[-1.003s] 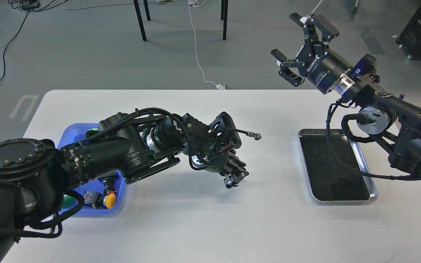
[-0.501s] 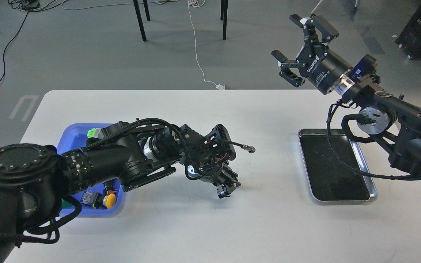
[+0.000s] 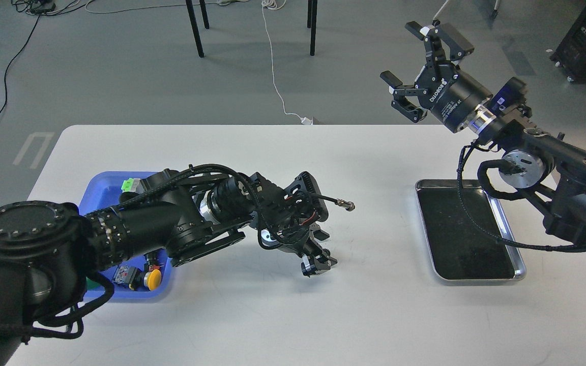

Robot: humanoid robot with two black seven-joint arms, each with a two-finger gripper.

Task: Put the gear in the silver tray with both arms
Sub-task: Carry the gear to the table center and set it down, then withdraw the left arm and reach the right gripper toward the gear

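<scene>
Black fingers of the right gripper [image 3: 412, 66] are spread wide, empty, raised beyond the table's [image 3: 283, 315] far edge. The left gripper [image 3: 317, 263] points down over mid-table, too dark to tell whether it is spread. The silver tray [image 3: 519, 264] lies at right under the right arm; no gear is visible.

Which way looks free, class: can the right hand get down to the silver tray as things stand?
Probably yes. The right hand hangs open above the table's far edge, and the silver tray lies bare below its arm, crossed only by its own cable.

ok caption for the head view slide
Left tool low over the white table, right tool raised open, silver tray empty.
</scene>
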